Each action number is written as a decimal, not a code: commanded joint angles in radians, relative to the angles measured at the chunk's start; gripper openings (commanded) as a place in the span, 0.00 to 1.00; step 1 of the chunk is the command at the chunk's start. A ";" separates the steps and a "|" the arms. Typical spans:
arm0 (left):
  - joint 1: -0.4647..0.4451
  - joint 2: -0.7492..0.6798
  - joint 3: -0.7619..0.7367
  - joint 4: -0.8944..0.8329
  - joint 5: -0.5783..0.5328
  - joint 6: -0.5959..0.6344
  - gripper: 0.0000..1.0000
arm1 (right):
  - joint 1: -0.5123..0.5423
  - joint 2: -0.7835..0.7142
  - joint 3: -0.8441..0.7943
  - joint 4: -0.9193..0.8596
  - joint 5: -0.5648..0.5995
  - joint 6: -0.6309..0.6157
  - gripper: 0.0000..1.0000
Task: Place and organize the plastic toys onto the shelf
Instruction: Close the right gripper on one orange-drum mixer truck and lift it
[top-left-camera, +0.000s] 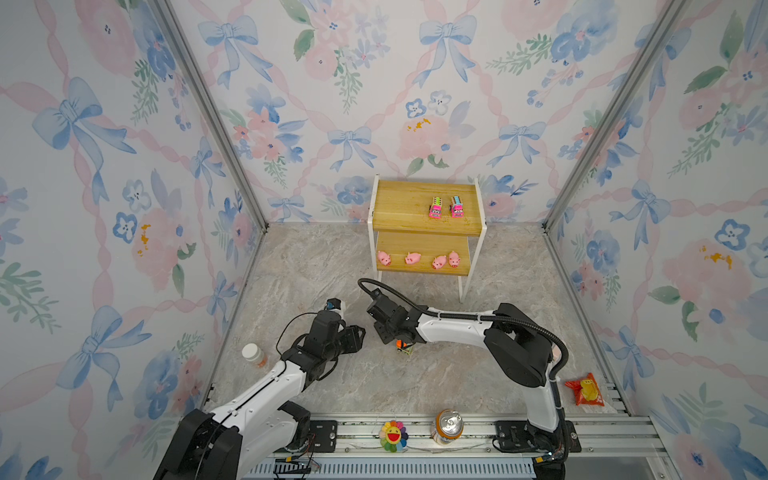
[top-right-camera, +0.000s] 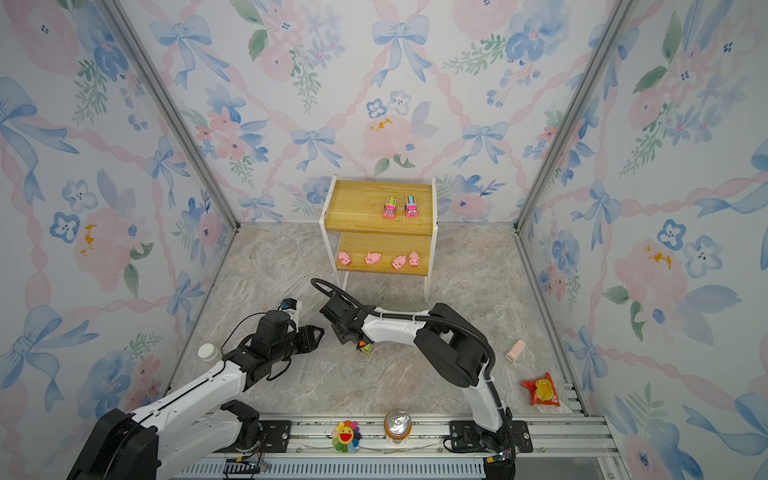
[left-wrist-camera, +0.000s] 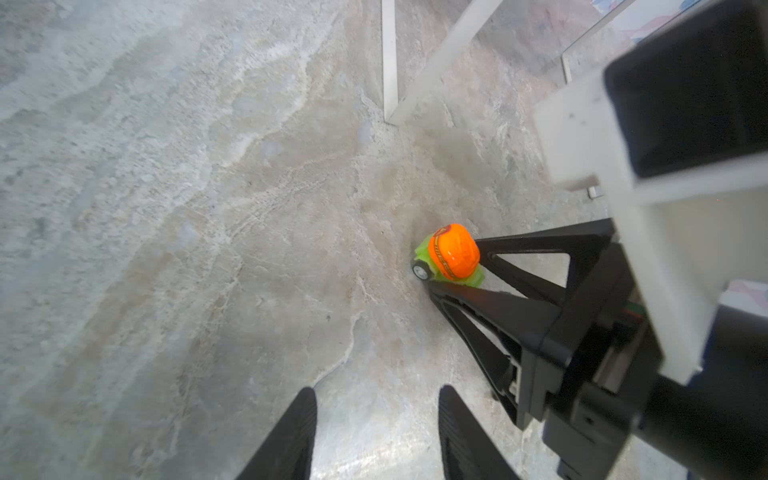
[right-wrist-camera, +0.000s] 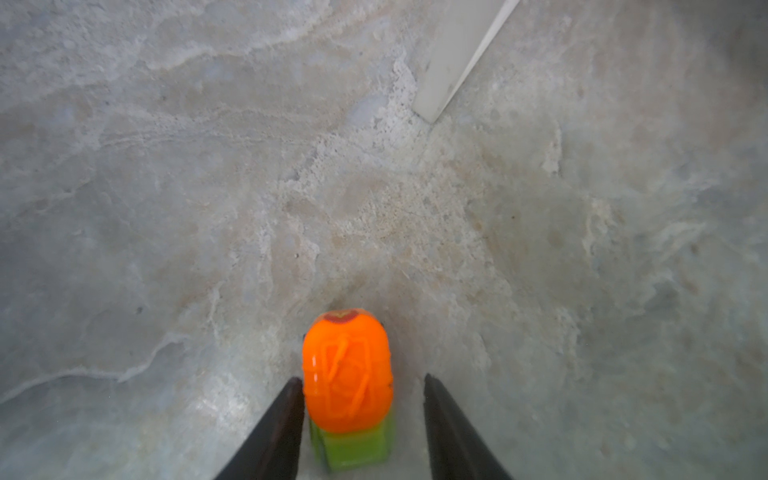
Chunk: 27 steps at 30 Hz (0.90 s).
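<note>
Right jaws sit either side of the little green truck (right-wrist-camera: 347, 386), and they are not clamped yet. In the right wrist view one black finger (right-wrist-camera: 284, 415) touches the orange dome, while the other stands off with a sliver of counter showing between.

We judge that lopsided contact the main worry: a one-sided push on a wheeled toy could roll or swivel it away before the far side meets it. The dome is glossy, rounded, translucent orange plastic over a boxy lime body with a small black wheel. A pinch high on that curve may squirt it out, so the flat green flanks lower down look safer to us.

The truck stands on the counter (top-left-camera: 332, 386), matte with a marbled stone pattern, in front of the shelf (top-left-camera: 399, 203) and apart from its thin white leg. Left jaws hang spread and empty nearby, so we watch for the two arms brushing.

On the shelf's top yellow wood-grain board two pink trucks (top-left-camera: 435, 208) stand side by side, with bare board to their left. Four rounded pink pigs (top-left-camera: 384, 258) line the lower board. Wheels on smooth wood worry us: set down tilted, our truck might roll off the edge or nudge the pink pair. We see no second green truck.
</note>
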 joint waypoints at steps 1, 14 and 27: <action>-0.005 -0.009 -0.011 -0.008 -0.009 -0.002 0.49 | -0.006 -0.007 0.004 0.007 -0.016 -0.012 0.40; -0.005 -0.016 -0.014 -0.008 -0.014 0.000 0.49 | 0.017 -0.152 0.001 -0.052 -0.126 -0.008 0.17; -0.005 -0.006 -0.006 -0.008 -0.013 0.013 0.49 | 0.023 -0.325 0.555 -0.540 -0.152 -0.061 0.16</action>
